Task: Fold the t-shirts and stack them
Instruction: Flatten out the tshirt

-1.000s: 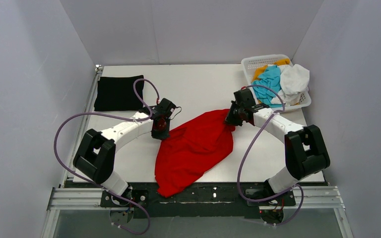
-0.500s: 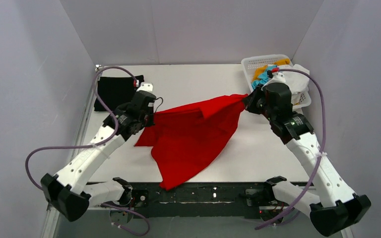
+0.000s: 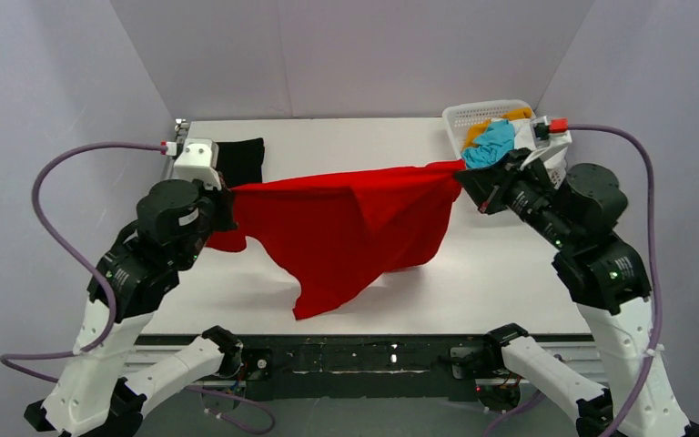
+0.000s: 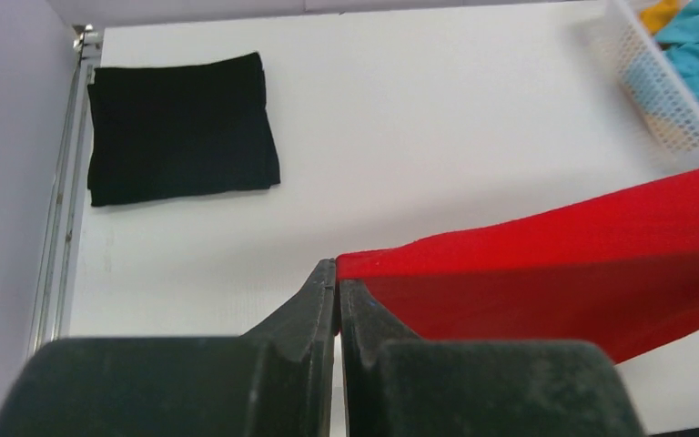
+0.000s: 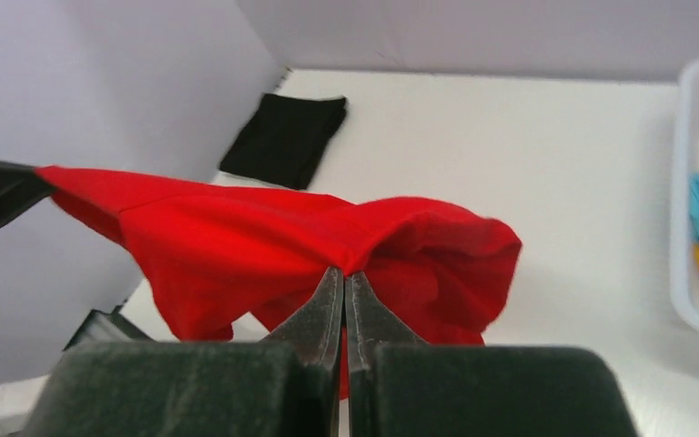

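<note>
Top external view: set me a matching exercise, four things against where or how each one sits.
Things:
1. red t-shirt
2. black t-shirt
3. cyan t-shirt
4. white lattice basket

States:
A. bunched inside the basket
B. stretched between the left fingers and right fingers
C. folded flat at the far left of the table
D. standing at the table's far right corner

Pairs: 1-B, 2-C, 3-A, 4-D

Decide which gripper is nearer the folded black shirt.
Left. The left gripper grips the red shirt close beside the black shirt; the right gripper holds the other end across the table, beside the basket.
</note>
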You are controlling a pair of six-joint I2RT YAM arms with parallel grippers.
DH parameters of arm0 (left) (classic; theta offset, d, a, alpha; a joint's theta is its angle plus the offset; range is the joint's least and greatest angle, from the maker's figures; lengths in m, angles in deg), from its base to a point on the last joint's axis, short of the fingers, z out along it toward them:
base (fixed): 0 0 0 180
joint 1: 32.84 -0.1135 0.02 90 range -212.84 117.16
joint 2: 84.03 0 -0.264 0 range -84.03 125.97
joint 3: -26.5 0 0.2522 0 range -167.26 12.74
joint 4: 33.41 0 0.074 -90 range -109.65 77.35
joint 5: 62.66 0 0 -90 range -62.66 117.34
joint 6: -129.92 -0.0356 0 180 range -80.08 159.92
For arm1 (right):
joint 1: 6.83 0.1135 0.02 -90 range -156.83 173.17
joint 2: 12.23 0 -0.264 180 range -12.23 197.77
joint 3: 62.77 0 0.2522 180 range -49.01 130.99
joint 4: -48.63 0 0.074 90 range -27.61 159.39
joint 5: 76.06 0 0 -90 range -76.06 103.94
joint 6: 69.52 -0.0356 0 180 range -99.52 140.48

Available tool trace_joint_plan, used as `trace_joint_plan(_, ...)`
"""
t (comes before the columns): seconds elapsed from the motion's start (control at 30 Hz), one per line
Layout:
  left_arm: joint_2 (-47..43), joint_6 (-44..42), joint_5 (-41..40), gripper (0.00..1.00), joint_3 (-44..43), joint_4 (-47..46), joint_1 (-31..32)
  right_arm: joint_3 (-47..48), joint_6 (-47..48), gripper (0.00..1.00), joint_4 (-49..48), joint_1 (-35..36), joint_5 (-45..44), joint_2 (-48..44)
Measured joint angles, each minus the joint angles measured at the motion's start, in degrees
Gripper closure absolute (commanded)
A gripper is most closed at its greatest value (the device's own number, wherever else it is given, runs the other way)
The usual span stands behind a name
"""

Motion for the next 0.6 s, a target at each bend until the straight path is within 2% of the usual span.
trace_joint_plan(0.23, -0.13, -2.64, 7.67, 1.0, -15.21, 3.89, -0.07, 15.8, -0.15, 0.99, 1.68, -0.13, 12.59, -2.58)
trace_joint_plan(0.37, -1.11, -3.02, 16.35, 1.0, -25.14, 6.67, -0.04, 19.28, -2.43, 0.99, -0.04, -0.2, 18.49, -6.47)
trace_joint_plan(0.6, -0.42, -3.23, 24.22, 1.0, -34.91, 10.45, -0.04, 20.44, -7.21, 0.99, -4.39, -0.42, 23.45, -10.36)
